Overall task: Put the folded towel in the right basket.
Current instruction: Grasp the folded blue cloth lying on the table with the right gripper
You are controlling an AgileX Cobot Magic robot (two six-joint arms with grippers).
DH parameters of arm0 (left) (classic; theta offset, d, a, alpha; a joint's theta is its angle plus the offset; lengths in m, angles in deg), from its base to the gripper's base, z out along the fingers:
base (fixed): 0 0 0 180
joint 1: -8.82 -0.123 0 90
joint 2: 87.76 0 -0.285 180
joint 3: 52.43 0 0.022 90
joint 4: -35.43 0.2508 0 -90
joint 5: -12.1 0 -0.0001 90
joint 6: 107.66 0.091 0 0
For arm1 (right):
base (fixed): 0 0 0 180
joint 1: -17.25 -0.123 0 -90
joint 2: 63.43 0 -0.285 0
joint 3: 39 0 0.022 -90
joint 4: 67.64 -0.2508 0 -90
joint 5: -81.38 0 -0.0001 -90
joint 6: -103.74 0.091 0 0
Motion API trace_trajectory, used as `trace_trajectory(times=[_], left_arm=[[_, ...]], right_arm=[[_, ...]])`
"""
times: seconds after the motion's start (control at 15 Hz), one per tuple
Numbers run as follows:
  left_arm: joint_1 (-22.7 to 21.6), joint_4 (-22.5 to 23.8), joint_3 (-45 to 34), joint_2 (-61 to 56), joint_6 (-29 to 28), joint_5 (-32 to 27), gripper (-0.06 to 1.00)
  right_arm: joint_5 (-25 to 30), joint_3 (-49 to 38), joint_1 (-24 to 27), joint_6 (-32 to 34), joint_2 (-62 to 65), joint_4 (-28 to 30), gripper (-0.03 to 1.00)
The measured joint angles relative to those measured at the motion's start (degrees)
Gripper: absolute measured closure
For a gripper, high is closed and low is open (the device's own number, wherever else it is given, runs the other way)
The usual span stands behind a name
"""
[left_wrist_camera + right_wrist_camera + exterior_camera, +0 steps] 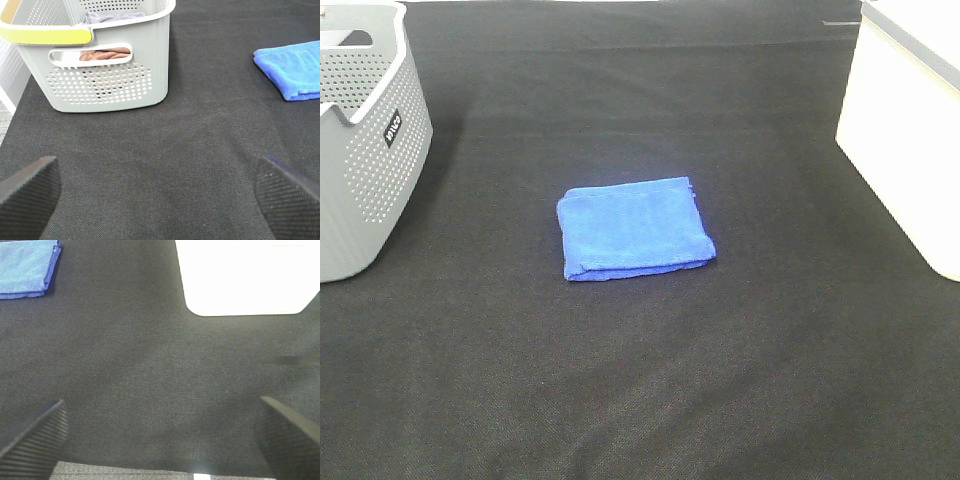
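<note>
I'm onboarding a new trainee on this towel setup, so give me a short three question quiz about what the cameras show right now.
1. True or false: the blue towel lies inside the white basket.
2. The left gripper is: A) shut on the towel, B) open and empty, C) shut and empty.
3. Which basket already holds cloth?
Key: 1 false; 2 B; 3 the grey basket.

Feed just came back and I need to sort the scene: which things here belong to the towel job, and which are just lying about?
Job:
- folded blue towel, mid-table
- white basket, at the right edge
- right claw, open

Lying about:
- grey perforated basket, at the left
- cloths inside it
</note>
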State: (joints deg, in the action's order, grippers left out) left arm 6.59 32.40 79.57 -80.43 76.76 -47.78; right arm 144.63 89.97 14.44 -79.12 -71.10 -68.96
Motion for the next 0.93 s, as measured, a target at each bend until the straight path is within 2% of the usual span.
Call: trace_trajectory(times=[0.93], left_arm=[[0.0,0.0,0.0,0.0,0.0,0.0,-0.04]], right_arm=[[0.0,0.0,0.0,0.0,0.0,-0.1,0.0]])
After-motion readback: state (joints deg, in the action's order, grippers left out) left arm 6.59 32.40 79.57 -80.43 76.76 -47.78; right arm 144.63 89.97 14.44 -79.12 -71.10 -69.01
